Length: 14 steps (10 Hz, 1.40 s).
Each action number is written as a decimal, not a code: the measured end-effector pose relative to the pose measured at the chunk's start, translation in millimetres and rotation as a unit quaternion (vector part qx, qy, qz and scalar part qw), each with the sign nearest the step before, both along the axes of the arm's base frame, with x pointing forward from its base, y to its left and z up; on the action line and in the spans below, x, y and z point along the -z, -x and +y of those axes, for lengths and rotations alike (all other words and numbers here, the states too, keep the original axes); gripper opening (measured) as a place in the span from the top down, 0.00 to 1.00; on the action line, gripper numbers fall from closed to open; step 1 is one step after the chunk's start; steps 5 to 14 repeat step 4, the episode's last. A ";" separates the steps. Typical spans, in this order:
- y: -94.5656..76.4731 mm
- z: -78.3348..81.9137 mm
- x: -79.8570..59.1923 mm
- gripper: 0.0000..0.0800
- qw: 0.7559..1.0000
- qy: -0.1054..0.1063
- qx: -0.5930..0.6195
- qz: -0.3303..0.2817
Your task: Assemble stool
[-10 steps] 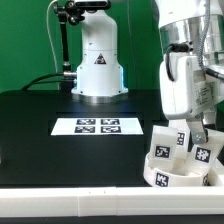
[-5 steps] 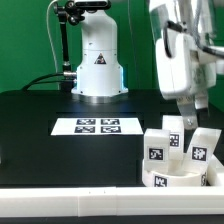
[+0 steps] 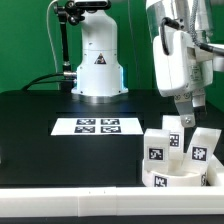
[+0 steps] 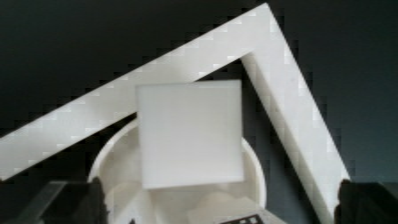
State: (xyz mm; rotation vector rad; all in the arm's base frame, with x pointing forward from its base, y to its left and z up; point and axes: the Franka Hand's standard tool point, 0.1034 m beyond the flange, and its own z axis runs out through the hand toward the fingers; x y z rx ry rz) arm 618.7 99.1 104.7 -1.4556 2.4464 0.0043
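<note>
Tool (image 3: pixel 187 112) open wide, empty, hanging at right of the exterior frame just above the legs (image 3: pixel 158 146). Three legs stand upright in the seat (image 3: pixel 170 180) at lower right on the black tabletop (image 3: pixel 40 130). Marker board (image 3: pixel 98 126) at center. Rail (image 3: pixel 70 192) along the bottom edge.

Since a second ago the gripper (image 3: pixel 190 104) has let go of the stool leg (image 3: pixel 175 131) it was clamped on and risen toward 12 o'clock, so its fingers now hang apart just above that leg. The three legs standing on the round seat (image 3: pixel 163 179), in view before, still show now. Over the last half second the arm has only crept slightly toward 9 o'clock.
</note>
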 end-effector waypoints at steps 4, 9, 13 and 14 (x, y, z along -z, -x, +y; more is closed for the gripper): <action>0.6 -0.1 1.8 0.19 1.000 0.001 0.000 0.001; 0.6 -0.1 1.8 0.19 1.000 0.001 0.000 0.001; 0.6 -0.1 1.8 0.19 1.000 0.001 0.000 0.001; 0.6 -0.1 1.8 0.19 1.000 0.001 0.000 0.001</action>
